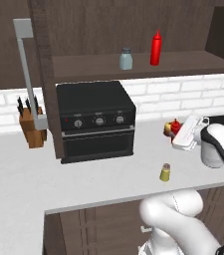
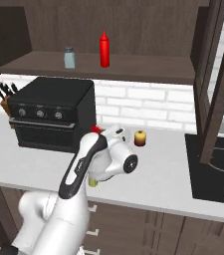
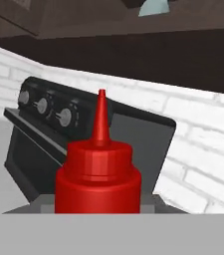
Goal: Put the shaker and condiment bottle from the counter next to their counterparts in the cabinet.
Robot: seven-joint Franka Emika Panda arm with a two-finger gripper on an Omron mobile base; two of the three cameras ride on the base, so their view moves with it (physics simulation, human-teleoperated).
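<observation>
Gripper point(image 1: 179, 137) at right centre of the left base view sits at the red squeeze condiment bottle with pointed nozzle point(image 3: 98, 178), low centre in the hand view; whether its jaws grip it, I cannot tell. Probably first to go, it stands on the light-grey counter point(image 1: 83, 182) to the right of a black toaster oven point(image 1: 96, 121). No writing is legible.

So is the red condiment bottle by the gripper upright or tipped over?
Upright. In the hand view the condiment bottle stands with its nozzle pointing straight up, beside the black oven.
</observation>
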